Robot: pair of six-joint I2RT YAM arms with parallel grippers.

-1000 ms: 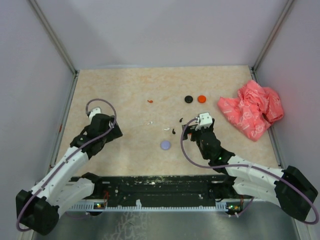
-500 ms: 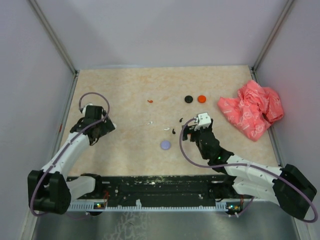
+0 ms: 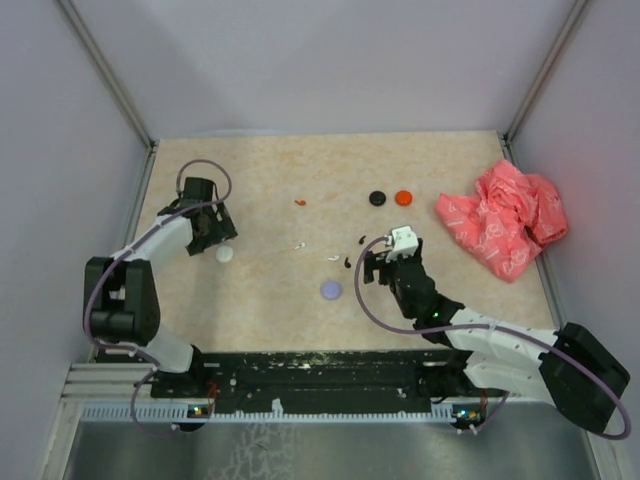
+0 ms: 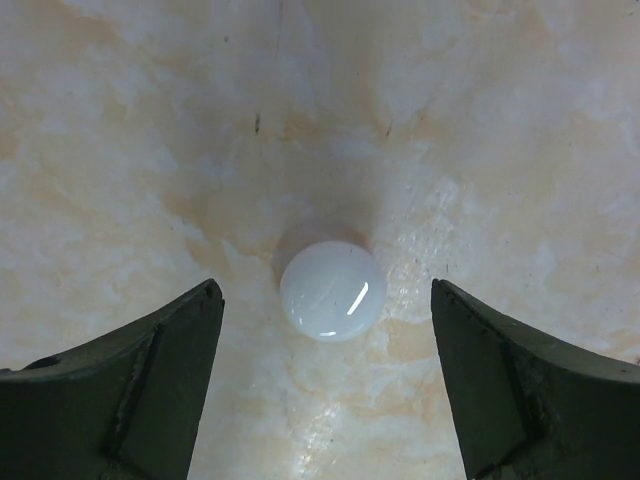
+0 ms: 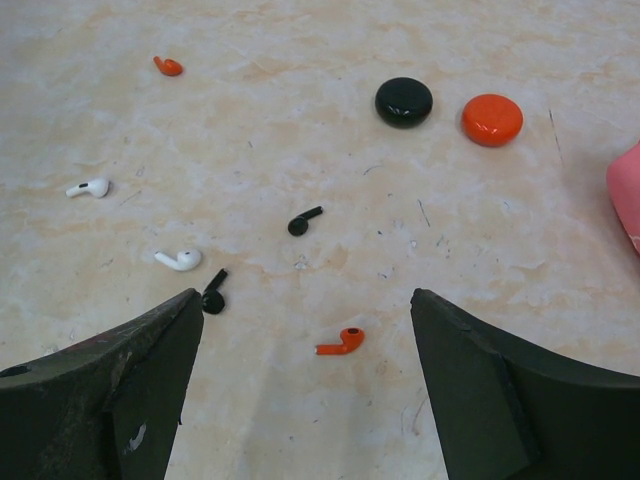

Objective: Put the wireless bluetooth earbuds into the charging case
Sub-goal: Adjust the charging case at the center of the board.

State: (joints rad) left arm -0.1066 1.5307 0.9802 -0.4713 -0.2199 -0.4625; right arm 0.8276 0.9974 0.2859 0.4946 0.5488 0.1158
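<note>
Featherweight stuff lies ahead of my right tool (image 5: pixel 305 295), whose jaws stand wide apart with nothing in them. A red earbud (image 5: pixel 343 342) lies nearest, on the worktop (image 5: pixel 300 40) just ahead of the gap. A black earbud (image 5: pixel 213 298) sits close by one jaw tip, with a white earbud (image 5: pixel 181 260) just beyond it and a second black earbud (image 5: pixel 304 221) further ahead, near the centre line. Well ahead sit a black disc (image 5: pixel 404 101) and an orange disc (image 5: pixel 492 118), which I take for charging cases.

I judge each bud hard, glossy and nearly weightless, so a careless pinch would likely make it skid or flip. I would come down low and close across the bulb where the stem joins it, not on the thin stem end.

My left tool (image 4: pixel 323 290) is also parted and empty. It hovers above and just short of a white disc (image 4: pixel 332 291) lined up with the gap between the jaws and touches neither side. The disc's smooth dome looks slippery, so I would take it across its widest edge.
</note>
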